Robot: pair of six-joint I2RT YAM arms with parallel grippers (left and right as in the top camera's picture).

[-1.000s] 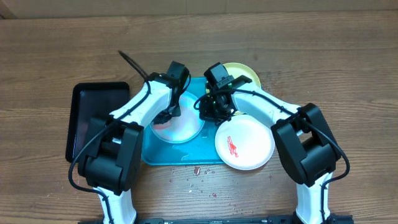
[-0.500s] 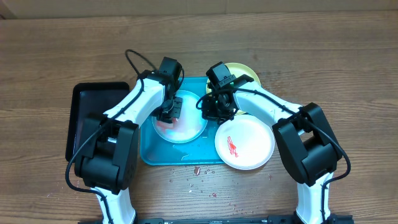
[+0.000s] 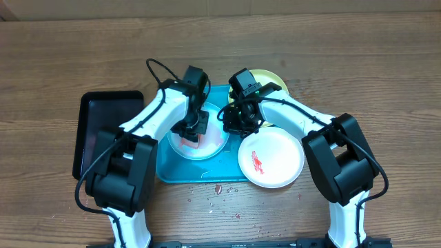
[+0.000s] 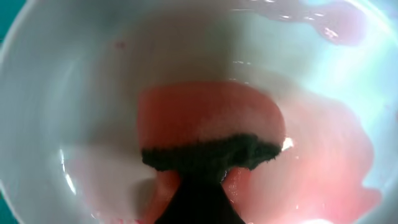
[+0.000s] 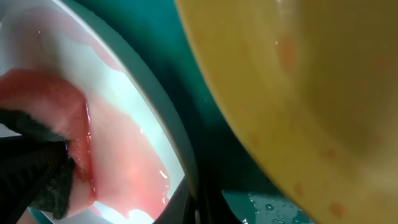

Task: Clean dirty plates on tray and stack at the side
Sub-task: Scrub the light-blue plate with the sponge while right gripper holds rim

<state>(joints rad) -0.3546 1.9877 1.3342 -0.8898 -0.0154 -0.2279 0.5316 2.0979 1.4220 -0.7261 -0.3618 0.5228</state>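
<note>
The light-blue-rimmed plate (image 3: 215, 143) lies on the turquoise tray (image 3: 172, 171), wet with pink smears (image 4: 93, 74). My left gripper (image 3: 194, 128) is shut on a pink sponge with a dark scouring face (image 4: 211, 124) and presses it on this plate's centre. My right gripper (image 3: 238, 121) is shut on that plate's right rim (image 5: 180, 162). The yellow-green plate (image 3: 270, 80) sits at the tray's far right corner and fills the right half of the right wrist view (image 5: 298, 81). The pinkish-white plate (image 3: 275, 162), with a red smear, lies at the tray's front right.
A smaller black tray (image 3: 103, 131) lies left of the turquoise tray. Red crumbs (image 3: 217, 187) are scattered on the wooden table in front of the tray. Water drops sit on the tray floor (image 5: 273, 208).
My left gripper has turned and slid the sponge a little to the right and nearer across the light-blue plate. The right gripper has kept its place on the rim.
</note>
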